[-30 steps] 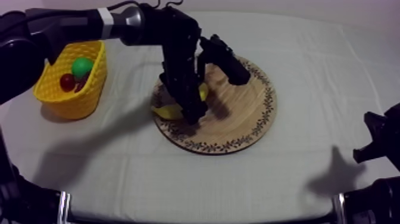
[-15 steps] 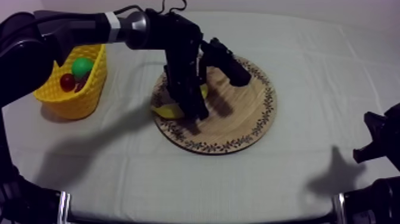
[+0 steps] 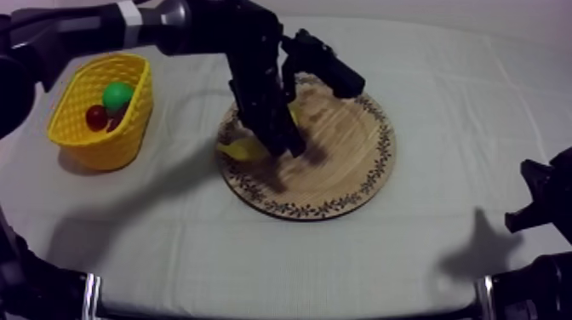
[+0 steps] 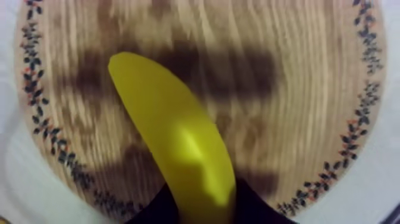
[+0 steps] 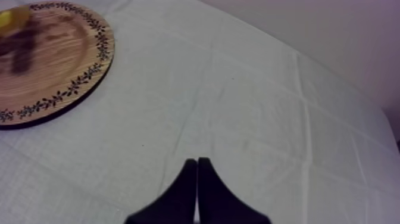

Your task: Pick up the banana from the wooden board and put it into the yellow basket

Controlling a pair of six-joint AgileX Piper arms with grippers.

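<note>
The yellow banana [image 3: 244, 148] hangs just over the left part of the round wooden board [image 3: 340, 162], with my left gripper [image 3: 283, 143] shut on it. Seen from the left wrist, the banana [image 4: 178, 143] runs out from between the black fingers [image 4: 156, 210] and casts a shadow on the board [image 4: 303, 119] below. The yellow basket [image 3: 94, 149] stands at the far left of the table, apart from the board. My right gripper [image 5: 197, 164] is shut on nothing, low at the right side [image 3: 538, 200].
A green toy fruit [image 3: 117, 94] and a small red fruit [image 3: 96, 117] lie inside the basket. Bare cloth separates the basket from the board. The board's edge [image 5: 53, 65] lies well off from my right gripper.
My left gripper has risen a little, carrying the banana with it. The right arm has not moved.
</note>
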